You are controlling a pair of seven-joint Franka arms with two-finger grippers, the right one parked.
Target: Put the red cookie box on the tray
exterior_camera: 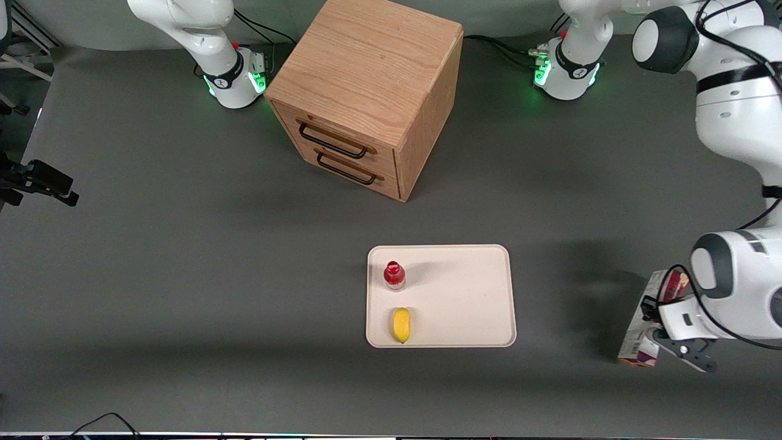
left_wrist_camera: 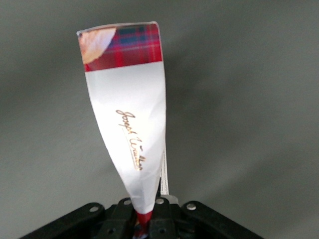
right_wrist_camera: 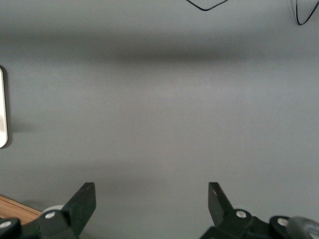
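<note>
Red cookie box (left_wrist_camera: 127,114) is pinched about midway along its length in my left pincer (left_wrist_camera: 144,219), which is clenched on it; wrist view shows the card squeezed narrow where the jaws close. In the front view the red cookie box (exterior_camera: 646,318) sits well apart from the tray (exterior_camera: 464,293), out at the working arm's end of the worktop (exterior_camera: 183,275), partly hidden by the arm. I can't tell if it is fully lifted or touching the worktop at its lower end. So grasp looks done; carry and set-down are left.

On the tray: small red-capped bottle (exterior_camera: 394,275) and a yellow lemon-like item (exterior_camera: 401,325), both on the tray side farthest from the box, lemon nearer the front camera than the bottle. The tray part nearest the box is bare, so I judge the long box fits there if kept parallel to that edge. Wooden drawer cabinet (exterior_camera: 366,98) is farther from the front camera than the tray, off the path.
</note>
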